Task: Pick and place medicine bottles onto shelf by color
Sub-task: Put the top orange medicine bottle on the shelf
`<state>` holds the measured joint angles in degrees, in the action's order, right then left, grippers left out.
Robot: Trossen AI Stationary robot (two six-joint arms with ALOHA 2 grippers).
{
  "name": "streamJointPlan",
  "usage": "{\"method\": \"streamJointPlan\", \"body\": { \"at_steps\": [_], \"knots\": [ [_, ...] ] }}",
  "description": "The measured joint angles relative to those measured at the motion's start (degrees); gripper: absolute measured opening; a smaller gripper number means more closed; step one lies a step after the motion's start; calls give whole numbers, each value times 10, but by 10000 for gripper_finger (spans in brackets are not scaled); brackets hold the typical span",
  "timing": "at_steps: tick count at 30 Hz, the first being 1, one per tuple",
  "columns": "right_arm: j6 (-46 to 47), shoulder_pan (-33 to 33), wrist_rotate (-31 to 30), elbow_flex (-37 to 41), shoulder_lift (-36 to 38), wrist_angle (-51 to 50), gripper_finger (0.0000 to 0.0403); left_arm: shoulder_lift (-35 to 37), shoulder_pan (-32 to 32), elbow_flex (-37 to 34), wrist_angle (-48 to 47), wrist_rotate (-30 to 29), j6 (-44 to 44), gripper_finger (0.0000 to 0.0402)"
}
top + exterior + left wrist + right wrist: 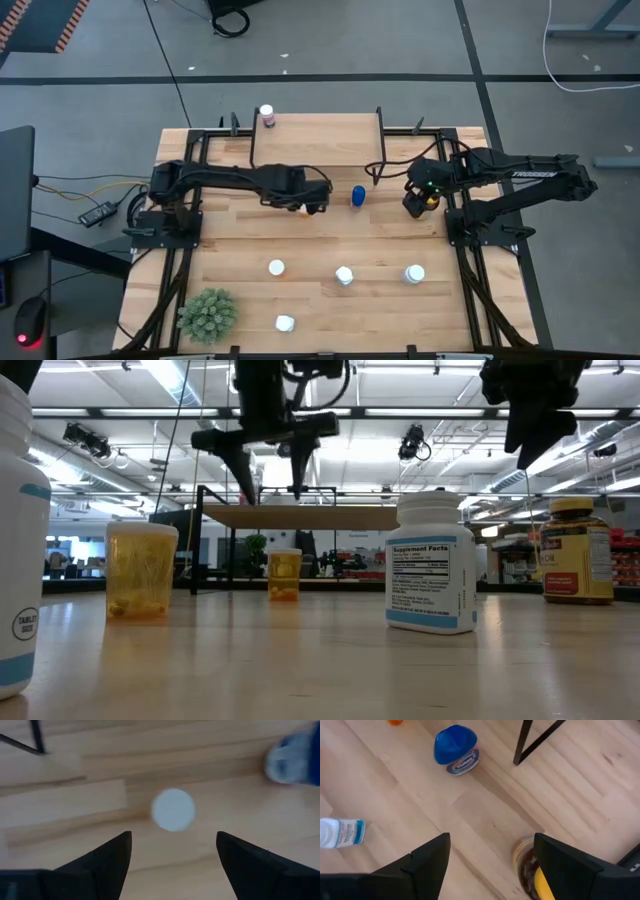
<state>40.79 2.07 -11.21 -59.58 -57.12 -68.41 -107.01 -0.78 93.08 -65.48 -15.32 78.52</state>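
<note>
My left gripper is open and points down, hovering above an upright orange bottle with a white cap; its fingers are clear of the cap. A blue bottle stands on the table between the arms. My right gripper is open and empty, just above and beside the dark amber, yellow-capped bottle. The shelf stands on its black legs at the far middle, with a pinkish bottle on its far left corner.
Several white bottles stand toward the near side, one close to the near edge. A second orange bottle shows in the low view. A green spiky plant sits at the near left corner. A shelf leg is near the blue bottle.
</note>
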Motion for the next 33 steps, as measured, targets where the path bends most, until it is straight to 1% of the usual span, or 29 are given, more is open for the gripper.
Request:
{"method": "streamJointPlan", "body": {
  "at_steps": [4, 13, 15, 22, 28, 33],
  "knots": [
    [-4, 0, -2, 0, 0, -1, 296, -16, -4, 0, 17, 18, -32, 297],
    [-1, 0, 3, 0, 0, 1, 296, -40, -9, 2, 51, 17, -88, 330],
    [-4, 0, 3, 0, 0, 7, 296, -50, -13, 1, 35, 17, -101, 335],
    [-18, 0, 5, 0, 0, 13, 296, -73, -17, 1, 37, 25, -99, 339],
    [-19, 0, 8, 0, 0, 13, 296, -85, -17, 1, 46, 20, -89, 339],
    [-20, 0, 10, 0, 0, 13, 296, -96, -20, 1, 48, 18, -98, 339]
  ]
}}
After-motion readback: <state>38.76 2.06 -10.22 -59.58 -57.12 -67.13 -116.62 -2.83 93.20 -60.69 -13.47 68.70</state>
